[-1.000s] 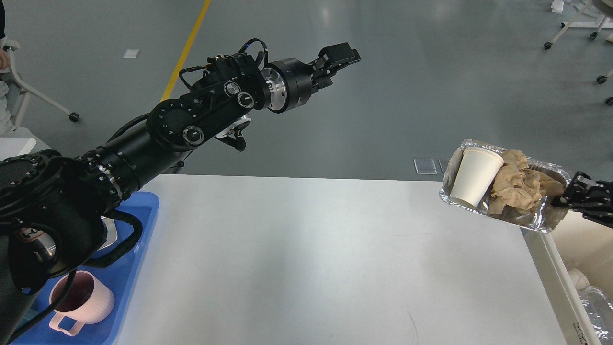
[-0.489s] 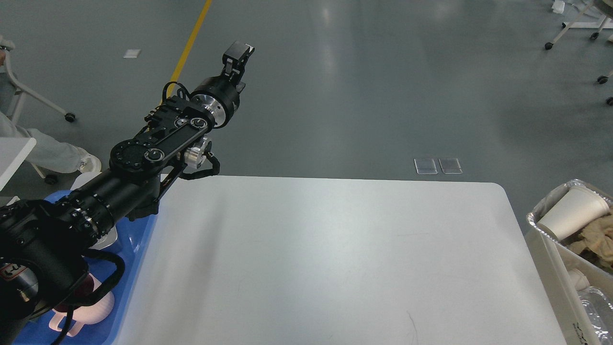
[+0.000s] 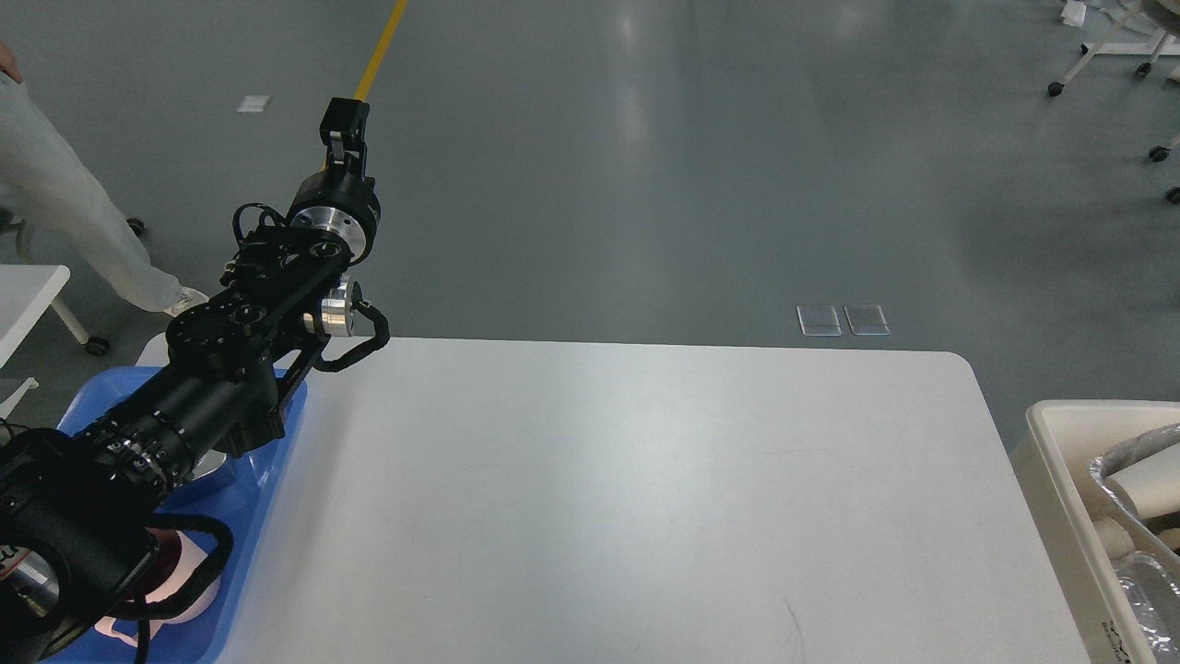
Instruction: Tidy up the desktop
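The desktop (image 3: 627, 498) is a wide white tabletop with rounded corners, and I see nothing lying on it. My left arm comes in from the lower left and reaches up over the table's far left corner. My left gripper (image 3: 343, 124) is held high above the floor beyond the table; it is dark and seen narrow, so I cannot tell its two fingers apart. It holds nothing that I can see. My right gripper is out of view.
A blue tray (image 3: 272, 443) lies at the table's left edge, with a pink mug (image 3: 198, 576) partly hidden by my arm. A white bin (image 3: 1060, 452) at the right holds a foil tray (image 3: 1120, 456) and a paper cup (image 3: 1152, 480). A person's leg (image 3: 64, 231) is at the far left.
My left arm has swung to the left and its gripper now points up. The foil tray with the cup and brown paper went from my right gripper down into the bin. The right gripper left the view.
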You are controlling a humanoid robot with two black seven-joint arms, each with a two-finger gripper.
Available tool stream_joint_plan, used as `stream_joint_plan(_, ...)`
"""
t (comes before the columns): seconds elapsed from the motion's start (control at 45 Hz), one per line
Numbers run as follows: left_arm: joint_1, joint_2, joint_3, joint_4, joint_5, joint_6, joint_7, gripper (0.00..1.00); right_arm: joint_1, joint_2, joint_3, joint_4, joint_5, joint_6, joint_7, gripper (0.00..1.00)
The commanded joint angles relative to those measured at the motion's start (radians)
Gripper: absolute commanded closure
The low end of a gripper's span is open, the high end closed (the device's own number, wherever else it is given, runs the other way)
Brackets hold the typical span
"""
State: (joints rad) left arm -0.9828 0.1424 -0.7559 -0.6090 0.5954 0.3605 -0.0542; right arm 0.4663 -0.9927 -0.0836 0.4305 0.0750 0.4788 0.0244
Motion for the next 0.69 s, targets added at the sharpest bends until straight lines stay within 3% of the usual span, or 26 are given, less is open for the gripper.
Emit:
stream_joint_plan(0.0,0.013,0.000,-0.065,0.000,-0.066,0.000,-0.003,0.05,-0.041,0.035,0.001,-0.050,0.058,-0.006,-0.004,1.00)
stream_joint_plan(0.156,0.039,0.000,-0.112,0.000,-0.120,-0.003,-0.035,0.05,-0.061,0.054,0.001,-0.081,0.085,-0.005,-0.004,1.00)
stream_joint_plan(0.178,0.045,-0.001,-0.112,-0.001,-0.121,-0.005,-0.070,0.05,-0.063,0.065,0.001,-0.097,0.094,-0.006,0.002,0.79)
stream_joint_plan(0.2,0.047,-0.001,-0.112,-0.001,-0.121,-0.006,-0.078,0.05,-0.061,0.068,0.001,-0.104,0.097,-0.008,0.003,0.67)
stream_joint_plan(0.222,0.049,-0.001,-0.112,-0.001,-0.123,-0.008,-0.084,0.04,-0.061,0.077,0.001,-0.124,0.100,-0.008,0.005,0.45)
stream_joint_plan(0.289,0.052,-0.001,-0.114,-0.005,-0.123,-0.014,-0.085,0.04,-0.061,0.107,0.010,-0.179,0.103,-0.026,0.005,0.06)
stream_joint_plan(0.311,0.052,0.000,-0.114,-0.006,-0.123,-0.017,-0.082,0.04,-0.061,0.121,0.013,-0.200,0.103,-0.037,0.005,0.00)
stream_joint_plan(0.556,0.050,0.002,-0.155,-0.006,-0.200,-0.150,-0.064,0.04,-0.043,0.255,0.027,-0.437,0.101,-0.043,0.003,0.00)
stream_joint_plan(0.667,0.052,0.006,-0.155,-0.011,-0.215,-0.210,-0.016,0.04,0.009,0.289,0.027,-0.467,0.098,-0.045,0.002,0.00)
